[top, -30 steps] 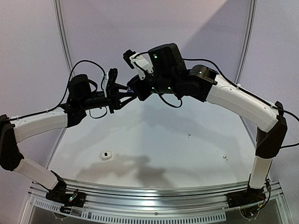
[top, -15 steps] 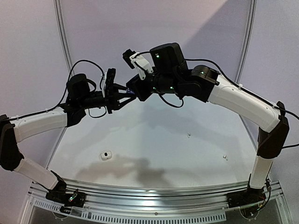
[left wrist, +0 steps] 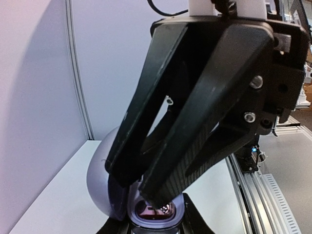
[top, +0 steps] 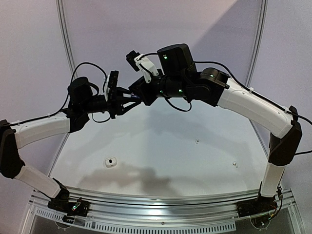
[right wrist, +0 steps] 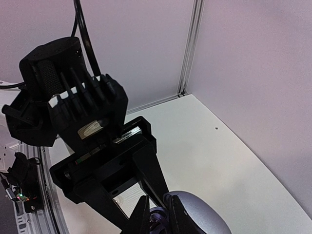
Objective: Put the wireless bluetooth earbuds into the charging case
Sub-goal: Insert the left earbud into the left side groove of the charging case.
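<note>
My left gripper (top: 131,101) is raised over the table's far side, shut on an open lavender charging case (left wrist: 146,215) with its lid (left wrist: 97,180) swung to the left. My right gripper (top: 142,96) meets it from the right. In the left wrist view its fingertips (left wrist: 156,197) reach down into the case's dark wells. In the right wrist view my right gripper (right wrist: 158,218) is shut on a dark grey-purple earbud (right wrist: 159,220) right beside the case's lid (right wrist: 202,217). Two tiny white earbuds (top: 197,142) (top: 234,164) lie on the table.
A small white case (top: 111,162) lies on the white table (top: 161,146) at the near left. Grey walls with metal posts close off the back and sides. A slotted metal rail (top: 161,222) runs along the near edge.
Both grippers, joined at the case, have risen slightly and shifted a little left. The things on the table have not moved.
</note>
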`<state>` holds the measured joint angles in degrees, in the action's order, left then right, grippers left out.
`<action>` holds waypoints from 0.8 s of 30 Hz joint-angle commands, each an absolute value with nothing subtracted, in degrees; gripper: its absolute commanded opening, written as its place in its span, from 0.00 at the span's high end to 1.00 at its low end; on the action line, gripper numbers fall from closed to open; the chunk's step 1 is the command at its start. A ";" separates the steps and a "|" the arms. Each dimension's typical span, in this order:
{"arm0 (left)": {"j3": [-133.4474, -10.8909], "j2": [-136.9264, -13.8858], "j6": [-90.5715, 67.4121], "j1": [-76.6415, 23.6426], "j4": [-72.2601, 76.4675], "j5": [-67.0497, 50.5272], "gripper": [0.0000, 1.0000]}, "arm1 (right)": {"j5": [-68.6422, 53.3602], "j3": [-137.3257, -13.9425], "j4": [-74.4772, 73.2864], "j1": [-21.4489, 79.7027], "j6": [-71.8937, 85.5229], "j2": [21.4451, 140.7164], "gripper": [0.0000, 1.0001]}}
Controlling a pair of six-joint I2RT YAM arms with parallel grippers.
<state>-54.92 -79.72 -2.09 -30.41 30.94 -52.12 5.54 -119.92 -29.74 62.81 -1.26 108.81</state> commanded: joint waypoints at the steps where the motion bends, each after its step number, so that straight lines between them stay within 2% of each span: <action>1: -54.78 -77.83 -3.53 -31.38 39.61 -56.71 1.00 | 1.00 -116.97 -31.66 62.03 -0.58 110.43 0.85; 6: -54.76 -77.70 -4.29 -31.25 39.83 -57.77 1.00 | 0.65 -114.11 -28.94 61.36 1.58 108.56 0.85; 24: -55.10 -78.13 -0.09 -31.29 29.50 -60.39 1.00 | -2.53 -119.75 -29.80 61.31 1.13 106.84 0.78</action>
<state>-54.37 -79.72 -1.61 -30.39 30.50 -57.04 -2.26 -117.78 -28.69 61.87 0.97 106.98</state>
